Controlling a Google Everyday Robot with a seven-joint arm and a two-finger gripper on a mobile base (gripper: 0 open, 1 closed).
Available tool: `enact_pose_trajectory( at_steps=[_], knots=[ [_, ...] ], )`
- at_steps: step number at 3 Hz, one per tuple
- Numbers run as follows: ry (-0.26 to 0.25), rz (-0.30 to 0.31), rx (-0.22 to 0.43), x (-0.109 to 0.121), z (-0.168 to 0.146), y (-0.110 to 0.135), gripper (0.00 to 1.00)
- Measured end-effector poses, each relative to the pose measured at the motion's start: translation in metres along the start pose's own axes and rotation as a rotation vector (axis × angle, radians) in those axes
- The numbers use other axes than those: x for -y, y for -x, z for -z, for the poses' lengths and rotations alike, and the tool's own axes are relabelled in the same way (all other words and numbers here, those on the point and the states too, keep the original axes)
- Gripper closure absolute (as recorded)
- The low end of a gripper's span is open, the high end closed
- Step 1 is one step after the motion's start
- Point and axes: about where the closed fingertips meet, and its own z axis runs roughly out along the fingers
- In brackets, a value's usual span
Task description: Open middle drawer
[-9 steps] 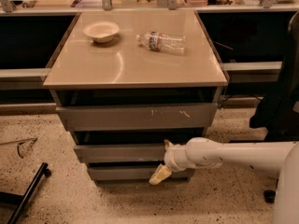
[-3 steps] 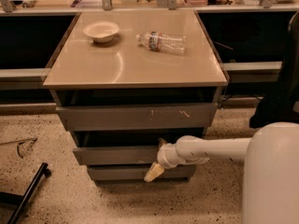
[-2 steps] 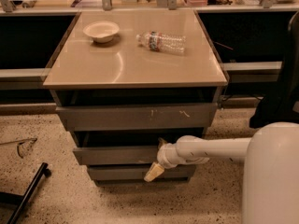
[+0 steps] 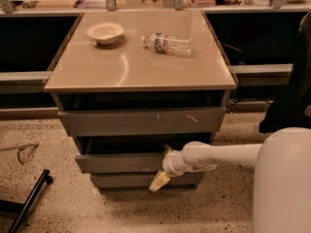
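A: Need a position on the gripper (image 4: pixel 164 165).

B: Sitting at the front of the middle drawer (image 4: pixel 121 162), toward its right end. Reaching in from the right on a white arm (image 4: pixel 218 157), out of the white robot body (image 4: pixel 282 178) at bottom right.

A: Pincer state?

B: Spread wide. One of the yellowish fingers (image 4: pixel 159 181) slanting down-left across the bottom drawer (image 4: pixel 126 180) front, the other tip poking up just over the middle front's top edge. Nothing visibly clamped. Touching the front or just ahead of it: cannot tell.

A: And the drawer itself?

B: Second of three grey fronts under the tabletop (image 4: pixel 136 72). Between the top drawer (image 4: pixel 141 121), with its pale scratch marks, and the narrower bottom one. Plain flat front, no handle. Dark gap showing above its top edge. Pulled out or flush: cannot tell from this angle.

A: Anything on top?

B: White bowl (image 4: pixel 105 32) at back left. Clear plastic bottle (image 4: pixel 167 43) lying on its side to the right of the bowl, near but not touching. Both well apart from the gripper.

A: Floor?

B: Speckled floor (image 4: pixel 97 212). Black bar (image 4: pixel 29 200) lying at bottom left, well apart from the drawers.
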Motion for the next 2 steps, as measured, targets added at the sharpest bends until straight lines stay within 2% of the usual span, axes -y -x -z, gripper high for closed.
enact_pose_trajectory(
  at_steps=[1, 2],
  knots=[
    [0.0, 0.0, 0.0, 0.0, 0.003, 0.003, 0.0],
    [0.005, -0.051, 0.019, -0.01, 0.009, 0.005, 0.0]
  ],
)
